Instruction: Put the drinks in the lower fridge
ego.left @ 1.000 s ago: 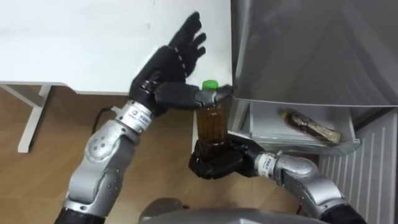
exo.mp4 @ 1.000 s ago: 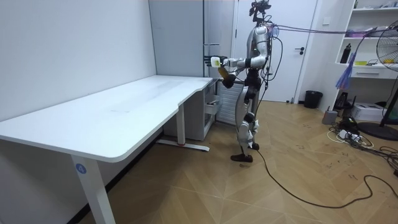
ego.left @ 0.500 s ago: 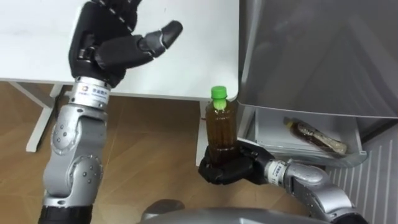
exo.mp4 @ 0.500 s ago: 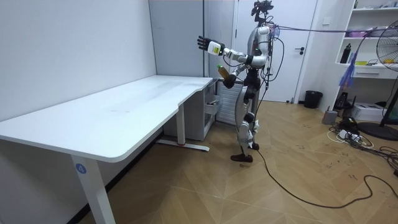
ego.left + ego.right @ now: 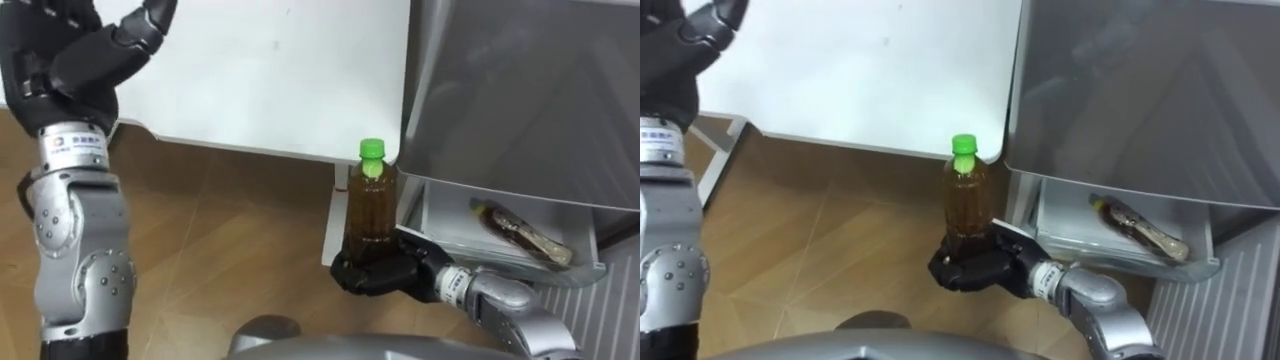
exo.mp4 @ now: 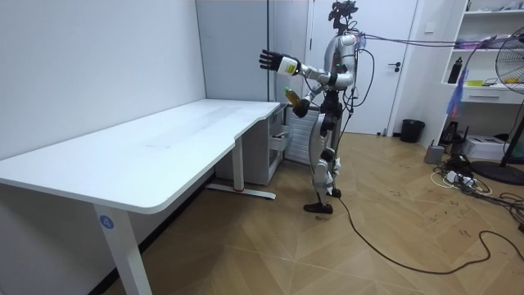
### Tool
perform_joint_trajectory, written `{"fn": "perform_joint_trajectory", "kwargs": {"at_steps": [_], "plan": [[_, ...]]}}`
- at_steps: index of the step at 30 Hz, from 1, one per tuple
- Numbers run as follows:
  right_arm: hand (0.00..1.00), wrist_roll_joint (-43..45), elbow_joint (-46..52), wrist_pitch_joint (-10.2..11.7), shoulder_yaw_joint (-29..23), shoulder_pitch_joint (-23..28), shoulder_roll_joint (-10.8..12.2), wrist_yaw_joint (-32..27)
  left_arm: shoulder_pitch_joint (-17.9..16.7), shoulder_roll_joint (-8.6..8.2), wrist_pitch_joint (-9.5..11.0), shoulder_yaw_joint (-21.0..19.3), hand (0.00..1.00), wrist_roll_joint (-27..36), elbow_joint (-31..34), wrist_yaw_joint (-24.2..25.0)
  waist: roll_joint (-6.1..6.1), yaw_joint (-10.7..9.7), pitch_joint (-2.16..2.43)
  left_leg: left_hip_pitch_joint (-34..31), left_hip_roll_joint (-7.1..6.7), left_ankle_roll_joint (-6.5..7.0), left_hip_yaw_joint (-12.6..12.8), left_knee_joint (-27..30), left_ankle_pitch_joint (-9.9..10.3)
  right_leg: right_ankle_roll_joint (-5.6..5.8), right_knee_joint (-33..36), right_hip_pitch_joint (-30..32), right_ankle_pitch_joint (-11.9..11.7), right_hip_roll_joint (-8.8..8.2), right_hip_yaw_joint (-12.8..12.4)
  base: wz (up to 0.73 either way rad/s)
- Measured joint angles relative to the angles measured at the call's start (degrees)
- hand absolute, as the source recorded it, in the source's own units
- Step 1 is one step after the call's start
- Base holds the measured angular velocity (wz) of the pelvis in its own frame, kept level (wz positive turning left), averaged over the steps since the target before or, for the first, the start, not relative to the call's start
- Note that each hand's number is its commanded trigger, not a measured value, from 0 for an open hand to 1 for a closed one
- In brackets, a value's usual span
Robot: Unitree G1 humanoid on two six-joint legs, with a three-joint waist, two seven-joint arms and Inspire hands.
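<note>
A brown tea bottle [image 5: 370,205] with a green cap stands upright in my right hand [image 5: 378,276], which is shut round its base, low in the middle of the eye views. The bottle hangs just left of the grey fridge [image 5: 520,90]. The fridge's lower drawer [image 5: 432,228] is pulled out, and a second brown bottle [image 5: 515,228] lies inside it. My left hand [image 5: 70,55] is raised at the upper left over the desk, fingers loosely spread and holding nothing. In the room view I stand at the desk's far end, left hand [image 6: 268,60] lifted and the bottle [image 6: 289,95] at waist height.
The white desk [image 5: 260,70] reaches up to the fridge's side, and its edge lies just behind the bottle. Wooden floor [image 5: 230,240] shows below. In the room view shelves and a fan [image 6: 508,65] stand far off at the room view's right.
My left hand has come off the bottle's cap and risen up and to the left. The right hand still holds the bottle upright. The view has shifted a little.
</note>
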State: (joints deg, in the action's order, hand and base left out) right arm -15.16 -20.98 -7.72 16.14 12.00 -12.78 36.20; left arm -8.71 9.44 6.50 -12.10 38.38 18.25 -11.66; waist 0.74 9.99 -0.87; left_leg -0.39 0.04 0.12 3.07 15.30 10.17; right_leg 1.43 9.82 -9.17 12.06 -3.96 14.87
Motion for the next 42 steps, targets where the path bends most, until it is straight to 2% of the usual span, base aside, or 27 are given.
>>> {"fn": "perform_joint_trajectory", "kwargs": {"at_steps": [5, 10, 16, 19, 23, 27, 32, 34, 39, 41, 42], "plan": [[1.00, -0.02, 0.20, -1.26, 0.01, 0.22, -0.51, -0.25, -0.91, 0.01, -0.03, -1.74, 0.00, 0.32, -2.08, -6.01, 0.39, 1.08, 0.25, 0.34, -0.04, 0.00, 0.00, 0.01, 0.00, 0.00, 0.03, -0.46, 0.00, -0.02, 0.00, 0.00], [1.00, -0.03, 0.34, -2.00, 0.03, 0.35, -0.59, -1.21, -1.61, 0.00, -0.18, -1.98, 0.00, 0.27, -9.47, -11.81, 0.75, 2.97, 0.38, 2.15, -0.04, -0.11, -0.23, -0.95, -0.07, 0.00, -0.21, -1.79, 0.00, 0.02, -0.02, -0.02], [1.00, -2.12, 0.35, -2.00, 0.47, 0.40, -0.47, -3.76, -4.69, 0.00, -0.17, -2.53, 0.00, 2.71, -15.22, -16.83, -0.16, 3.78, 0.90, 2.11, -0.25, -0.16, -0.13, -0.63, -0.18, -0.04, -1.19, -2.21, 0.03, -0.03, 0.16, 0.01], [1.00, -2.97, 0.35, -2.00, 0.64, 0.44, -0.36, -5.79, -5.57, 0.01, -0.12, -2.30, 0.00, 3.73, -19.16, -18.06, -0.66, 3.88, 0.60, 2.10, -0.30, -0.16, -0.12, -0.68, -0.17, -0.03, -1.31, -2.28, 0.04, -0.03, 0.04, 0.02], [1.00, -2.89, 0.35, -2.06, 0.63, 0.50, -0.04, -6.12, -5.95, 0.02, -0.14, -1.80, 0.00, 6.13, -26.89, -18.21, -0.97, 3.26, 0.49, 1.82, -0.46, -0.13, -0.46, -0.60, -0.13, 0.01, -1.32, -2.22, 0.06, -0.12, 0.31, 0.03], [1.00, -2.90, 0.35, -2.24, 0.65, 0.48, 0.47, -6.12, -6.05, 0.03, -0.19, 1.08, 0.00, 6.00, -36.78, -18.16, -1.02, 3.14, 0.47, 1.98, -0.39, -0.13, -0.27, -0.91, -0.13, 0.01, -1.15, -1.96, 0.06, -0.11, 0.02, -0.02], [1.00, -2.73, 0.35, -2.24, 0.77, 0.46, 0.63, -6.19, -7.24, 0.08, -0.32, 4.09, 0.00, 5.64, -41.53, -17.59, -1.07, 3.13, 0.41, 1.85, -0.39, -0.14, -0.19, -0.90, -0.12, 0.01, -1.21, -1.83, 0.06, -0.12, 0.01, 0.00], [1.00, -2.76, 0.35, -2.24, 1.03, 0.46, 0.62, -6.50, -7.17, 0.26, -0.41, 4.72, 0.00, 5.40, -46.07, -16.74, -1.05, 2.94, 0.40, 1.76, -0.39, -0.14, -0.17, -0.85, -0.12, 0.01, -1.28, -1.81, 0.07, -0.12, 0.02, 0.00], [1.00, -2.79, 0.05, -2.24, 2.55, 0.19, 0.08, -6.68, -7.28, 0.35, -1.41, 7.13, 0.00, 3.78, -52.06, -15.08, -1.25, 2.91, 0.26, 1.54, -0.44, -0.12, -0.21, -0.86, -0.10, 0.06, -1.39, -1.66, 0.10, -0.14, 0.02, 0.00], [1.00, -2.82, -0.87, -2.31, 2.79, -0.10, 0.27, -6.73, -7.04, 0.47, -1.41, 8.76, 0.00, 1.62, -57.54, -13.29, -1.18, 3.00, 0.27, 1.51, -0.46, -0.12, -0.11, -0.92, -0.10, 0.06, -1.75, -1.71, 0.09, -0.10, -0.30, -0.04], [1.00, -2.88, -0.88, -2.40, 2.97, -0.09, 0.23, -6.69, -6.54, 0.45, -2.03, 9.35, 0.00, 1.11, -60.98, -11.94, -1.19, 2.80, 0.28, 1.41, -0.47, -0.12, -0.04, -0.96, -0.09, 0.05, -2.01, -1.72, 0.07, -0.06, -0.42, 0.00]]}}
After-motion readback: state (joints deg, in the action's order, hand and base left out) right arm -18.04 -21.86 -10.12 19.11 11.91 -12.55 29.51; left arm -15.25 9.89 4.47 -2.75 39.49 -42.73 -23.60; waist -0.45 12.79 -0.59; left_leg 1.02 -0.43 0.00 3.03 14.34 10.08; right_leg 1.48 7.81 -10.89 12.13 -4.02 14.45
